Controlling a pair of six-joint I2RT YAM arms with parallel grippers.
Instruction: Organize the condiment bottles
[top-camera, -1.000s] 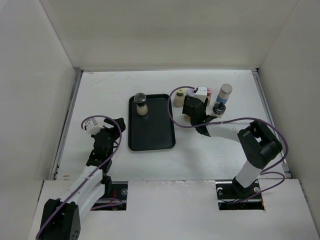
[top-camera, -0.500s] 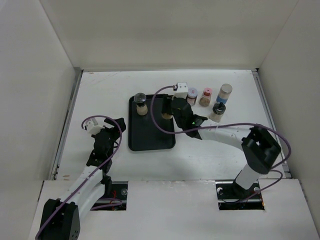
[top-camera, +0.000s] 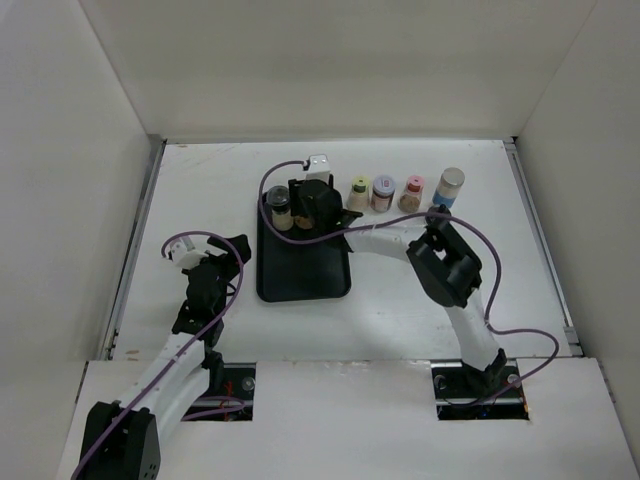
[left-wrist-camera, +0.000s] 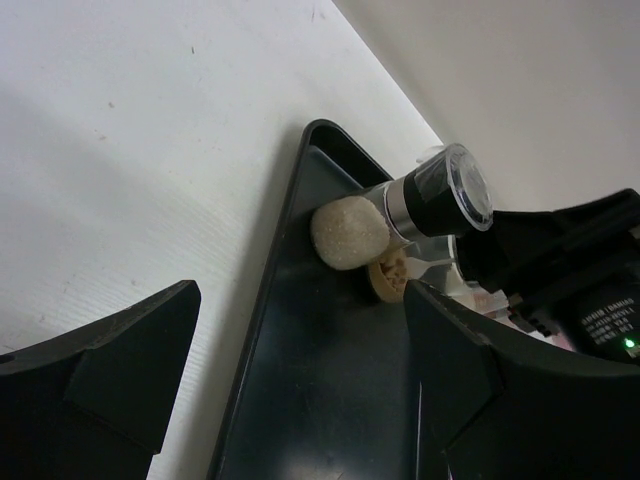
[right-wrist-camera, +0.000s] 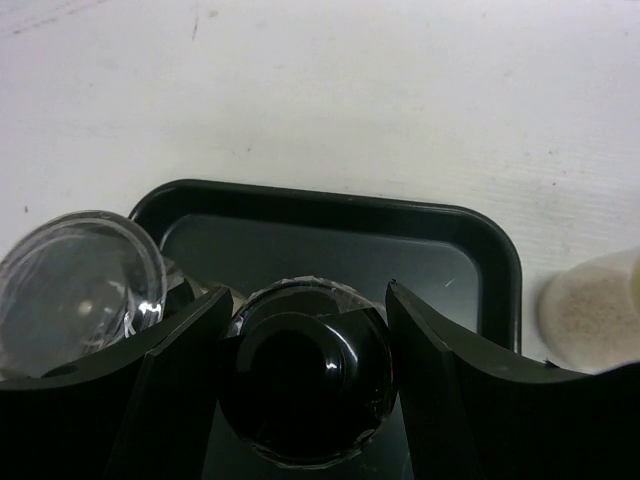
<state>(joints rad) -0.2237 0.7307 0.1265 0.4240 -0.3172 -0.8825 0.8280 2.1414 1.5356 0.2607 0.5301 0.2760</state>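
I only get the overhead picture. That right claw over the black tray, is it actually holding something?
Observer: Yes. Its own wrist camera shows the right claw closed on a dark-capped jar, above the far end of the tray.
Operator: What is that blob right beside it?
Observer: A clear-topped jar, standing in the tray's corner, close against the claw's finger.
Operator: And the left claw, is it doing anything?
Observer: Its camera shows the left claw open with nothing between its fingers, facing the tray from the side.
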